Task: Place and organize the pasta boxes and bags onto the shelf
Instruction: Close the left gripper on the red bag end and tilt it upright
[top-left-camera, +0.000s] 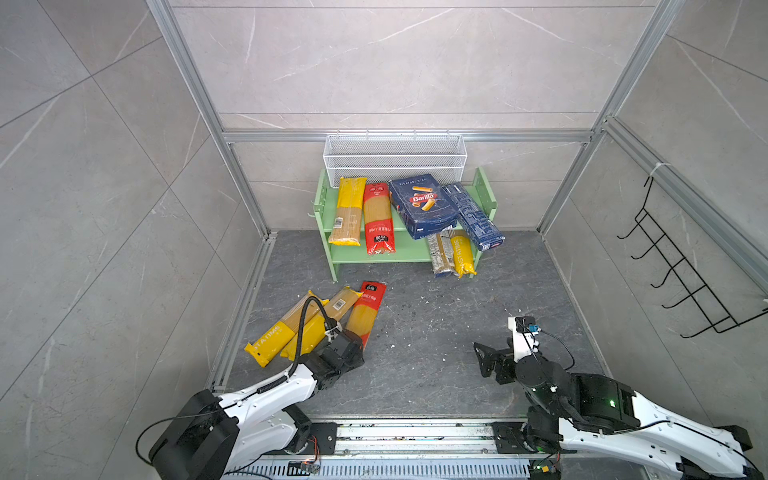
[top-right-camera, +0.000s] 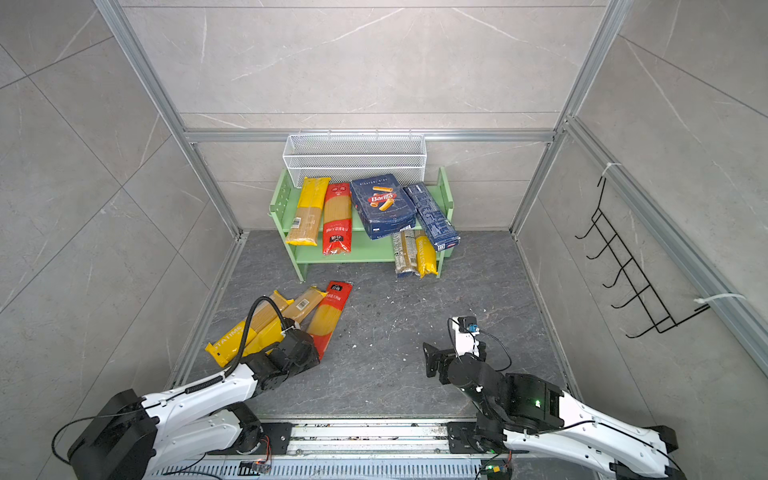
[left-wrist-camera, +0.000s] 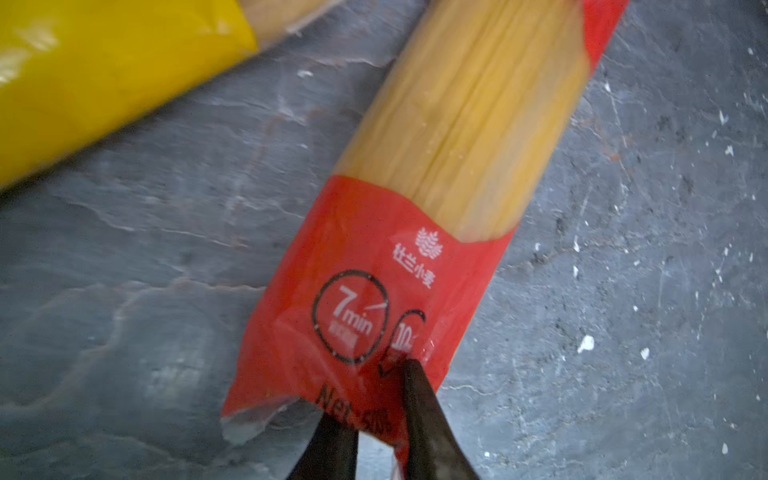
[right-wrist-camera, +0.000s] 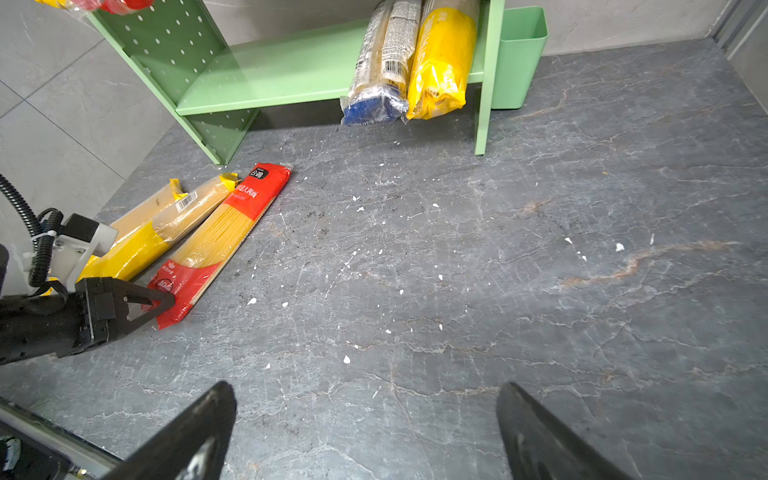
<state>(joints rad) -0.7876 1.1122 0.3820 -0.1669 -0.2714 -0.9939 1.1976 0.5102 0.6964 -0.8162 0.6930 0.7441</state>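
So, far left in a top view, 2 yellow bags (top-left-camera: 270, 337) lie flat on the dark floor (top-left-camera: 436, 353), side by side. Just right of them lies the red bag (top-left-camera: 369, 309). Its long side runs from low in the frame up toward the shelf (top-left-camera: 374, 254), tipped a bit to the right. The logo end is far & the "7 min" end is near. The L gripper (left-wrist-camera: 370, 392) has its fingers closing on that near end, right at the tail, one finger on top & one under.

I think the bag is light, but the film looks thin & slippy. The sticks inside are stiff and prob. snap easy. Held by the tail it may hang down, swing or slide out. A grip round the middle looks safer, w/ the bag kept level.

The shelf's low board is bare on its left part, so there's room. Low right, the R gripper (right-wrist-camera: 365, 388) hangs over bare floor, fingers wide apart, holding nothing.
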